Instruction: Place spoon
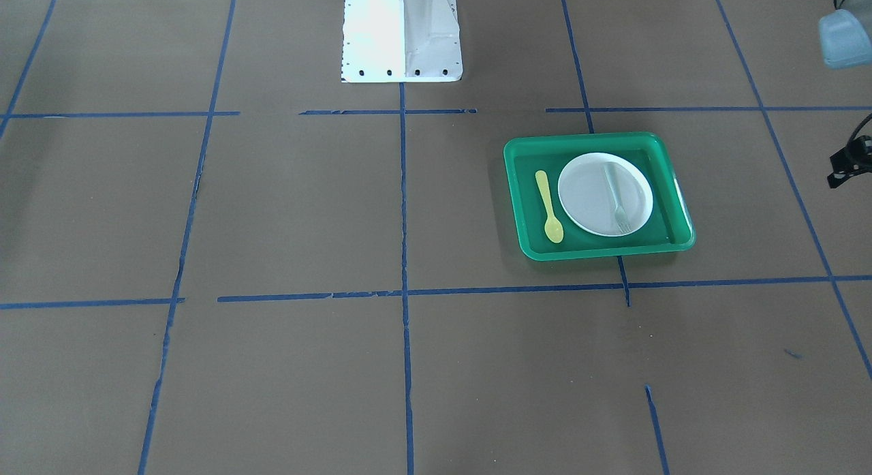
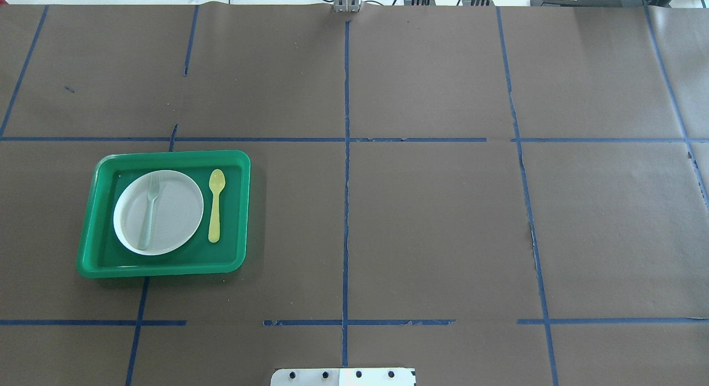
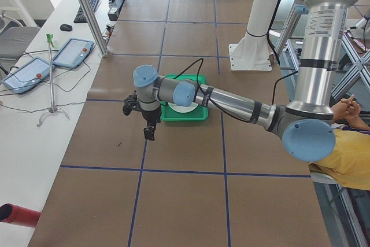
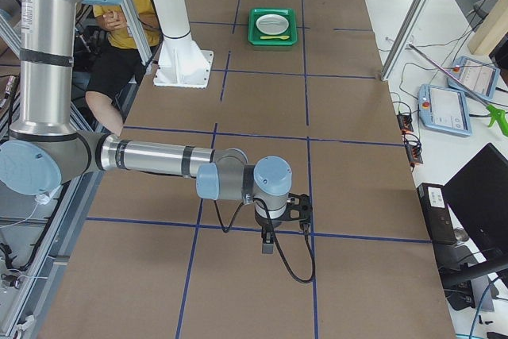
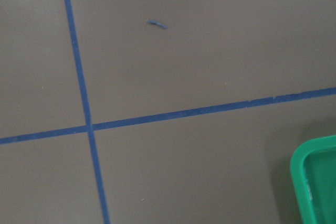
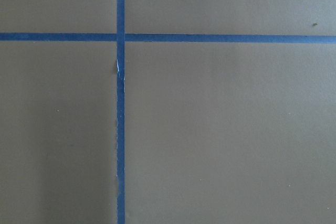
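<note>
The yellow spoon (image 2: pixel 216 205) lies flat on the floor of the green tray (image 2: pixel 99 209), just beside the white plate (image 2: pixel 177 209), bowl end toward the far side; it also shows in the front view (image 1: pixel 549 207). A pale grey-green fork (image 2: pixel 149 211) lies on the plate. My left gripper (image 3: pixel 150 133) hangs above the table past the tray's outer end, seen in the left side view and at the right edge of the front view; it is open. My right gripper (image 4: pixel 268 244) hangs over bare table far from the tray, seen only in the right side view; it is open.
The table is brown paper with blue tape lines (image 2: pixel 346 209). The robot's white base (image 1: pixel 402 32) stands at the table's middle edge. A corner of the tray (image 5: pixel 315 182) shows in the left wrist view. An operator (image 4: pixel 123 29) sits beside the base.
</note>
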`<control>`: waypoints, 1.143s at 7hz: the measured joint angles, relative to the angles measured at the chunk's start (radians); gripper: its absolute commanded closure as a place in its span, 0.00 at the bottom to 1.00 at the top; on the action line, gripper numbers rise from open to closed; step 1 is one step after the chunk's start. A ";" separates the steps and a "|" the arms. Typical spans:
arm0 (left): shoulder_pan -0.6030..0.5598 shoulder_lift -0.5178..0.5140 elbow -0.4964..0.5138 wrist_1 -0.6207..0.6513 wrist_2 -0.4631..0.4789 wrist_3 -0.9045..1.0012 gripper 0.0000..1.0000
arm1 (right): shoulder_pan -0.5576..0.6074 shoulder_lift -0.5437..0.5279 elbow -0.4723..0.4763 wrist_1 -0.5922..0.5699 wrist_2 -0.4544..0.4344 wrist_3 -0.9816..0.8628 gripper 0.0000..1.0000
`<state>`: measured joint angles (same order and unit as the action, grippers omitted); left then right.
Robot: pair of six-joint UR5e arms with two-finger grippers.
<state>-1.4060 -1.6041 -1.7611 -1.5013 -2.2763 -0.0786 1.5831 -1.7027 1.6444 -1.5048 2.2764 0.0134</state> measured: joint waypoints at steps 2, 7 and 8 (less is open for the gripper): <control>-0.109 0.109 0.006 0.001 -0.092 0.149 0.00 | 0.000 0.000 0.000 0.000 0.000 0.000 0.00; -0.193 0.213 0.005 0.004 -0.115 0.301 0.00 | 0.000 0.000 0.000 0.000 0.000 0.000 0.00; -0.194 0.213 0.006 0.003 -0.112 0.299 0.00 | 0.000 0.000 0.000 0.001 0.000 0.000 0.00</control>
<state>-1.5999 -1.3907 -1.7553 -1.4984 -2.3887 0.2206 1.5830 -1.7027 1.6444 -1.5042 2.2764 0.0135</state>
